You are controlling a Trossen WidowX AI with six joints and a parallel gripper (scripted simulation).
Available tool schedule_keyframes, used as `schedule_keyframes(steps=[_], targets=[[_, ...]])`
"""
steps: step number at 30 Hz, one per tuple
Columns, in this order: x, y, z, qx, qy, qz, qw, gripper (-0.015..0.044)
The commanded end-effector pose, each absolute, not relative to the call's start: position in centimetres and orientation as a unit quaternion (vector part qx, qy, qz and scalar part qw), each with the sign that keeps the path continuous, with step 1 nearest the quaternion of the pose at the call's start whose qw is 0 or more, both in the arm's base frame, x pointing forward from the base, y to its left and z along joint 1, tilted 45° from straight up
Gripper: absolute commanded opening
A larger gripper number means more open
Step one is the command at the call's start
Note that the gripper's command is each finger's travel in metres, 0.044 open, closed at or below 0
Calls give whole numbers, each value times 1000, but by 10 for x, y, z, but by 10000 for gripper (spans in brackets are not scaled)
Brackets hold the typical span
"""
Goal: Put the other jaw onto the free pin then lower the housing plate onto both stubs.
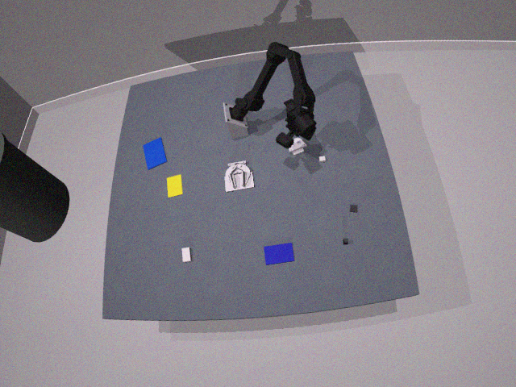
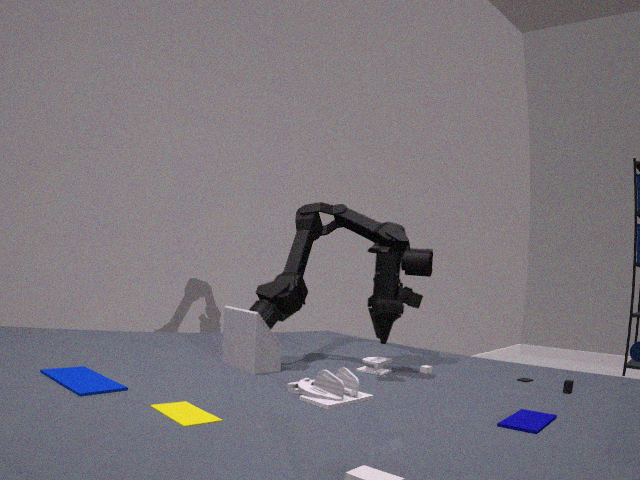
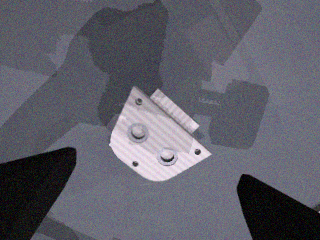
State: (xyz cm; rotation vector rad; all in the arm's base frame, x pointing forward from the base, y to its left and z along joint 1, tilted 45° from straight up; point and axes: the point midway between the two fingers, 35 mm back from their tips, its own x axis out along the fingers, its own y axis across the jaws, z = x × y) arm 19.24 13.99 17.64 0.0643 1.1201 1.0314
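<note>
Blue-grey table top (image 1: 208, 287) (image 2: 258, 444) carries everything. My black six-joint arm (image 1: 297, 72) (image 2: 361, 225) reaches from a light grey wedge-shaped mount (image 1: 238, 130) (image 2: 242, 341) on the far side and bends down to the right. Gripper (image 1: 297, 139) (image 2: 383, 341) (image 3: 159, 170) is open, nothing between the fingers, hovering above the white plate with two round bosses (image 1: 297, 144) (image 2: 376, 360) (image 3: 155, 135), far right of centre. Wrist view: fingertips sit either side of it, a ribbed white strip (image 3: 175, 110) along one edge.

Bright blue flat panel (image 1: 155, 153) (image 2: 83, 380) left, dark blue flat rectangle (image 1: 279, 253) (image 2: 527, 421) near side, right of centre. White assembly with two upright curved fins (image 1: 239, 177) (image 2: 336, 395) lies mid-table, well apart from the gripper. Can't tell if its teeth mesh. Yellow flat rectangle (image 1: 174, 185) (image 2: 186, 413) is left of it.

White rectangular block (image 1: 186, 254) (image 2: 372, 473) near left. Thin dark square (image 1: 353, 208) (image 2: 524, 379) and small black upright piece (image 1: 345, 241) (image 2: 568, 386) right. Small white cube (image 1: 322, 158) (image 2: 425, 369) just right of the bossed plate.
</note>
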Motion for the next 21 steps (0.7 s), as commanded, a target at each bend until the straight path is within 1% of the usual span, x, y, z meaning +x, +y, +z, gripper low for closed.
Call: schedule_keyframes(steps=[1,21], targets=[[193,140,175,-9,483,491,725,440],[193,142,173,-198,337,601,697,440]])
